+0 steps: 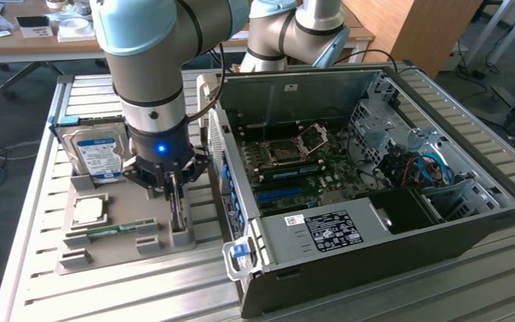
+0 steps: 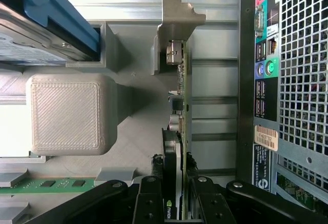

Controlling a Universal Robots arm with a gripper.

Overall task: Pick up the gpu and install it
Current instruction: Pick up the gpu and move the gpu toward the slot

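gpu (image 2: 178,147) on edge, lengthwise beside case (image 2: 302,80)

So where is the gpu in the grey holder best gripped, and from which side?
Across its two flat faces at the upper long edge, coming straight down. The gpu stands on edge in slots of the grey holder, so only that edge is free, and the faces are broad and parallel. Stay clear of the metal bracket end. The gripper sits over it that way.

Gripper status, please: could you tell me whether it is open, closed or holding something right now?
Gripper: closed on the gpu, which stands on edge in the tray.
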